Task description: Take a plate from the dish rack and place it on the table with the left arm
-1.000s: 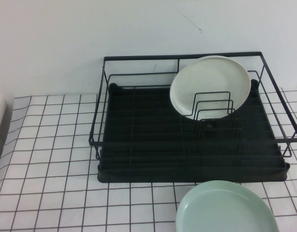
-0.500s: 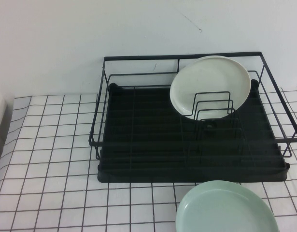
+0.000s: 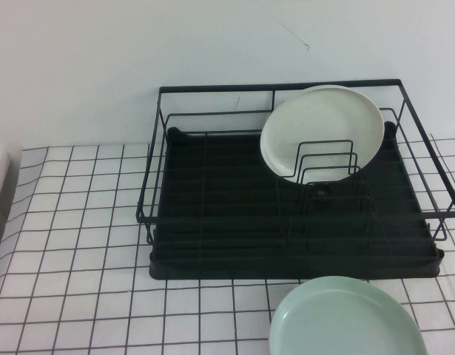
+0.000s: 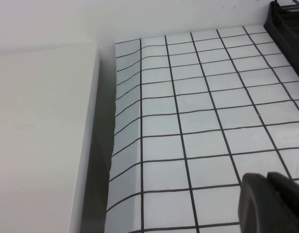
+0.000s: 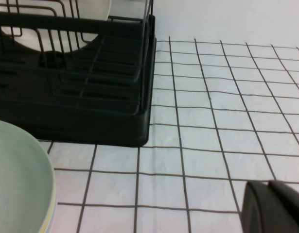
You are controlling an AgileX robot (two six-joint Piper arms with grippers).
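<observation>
The pale mint-green plate (image 3: pixel 345 318) lies flat on the table (image 3: pixel 72 244) in front of the dish rack (image 3: pixel 212 268), at the near right. It also shows in the right wrist view (image 5: pixel 18 179), resting on a yellowish rim (image 5: pixel 51 213). Neither arm shows in the high view. My left gripper (image 4: pixel 267 175) is shut and empty, low over the grid cloth well left of the rack, whose corner (image 4: pixel 288 24) shows far off. My right gripper (image 5: pixel 268 183) is shut and empty over the cloth to the right of the rack (image 5: pixel 91 121).
A cream-white plate (image 3: pixel 323 126) stands upright in the rack's wire dividers at the back right. A white wall rises behind the rack. A pale raised surface (image 4: pixel 37 136) borders the table's left edge.
</observation>
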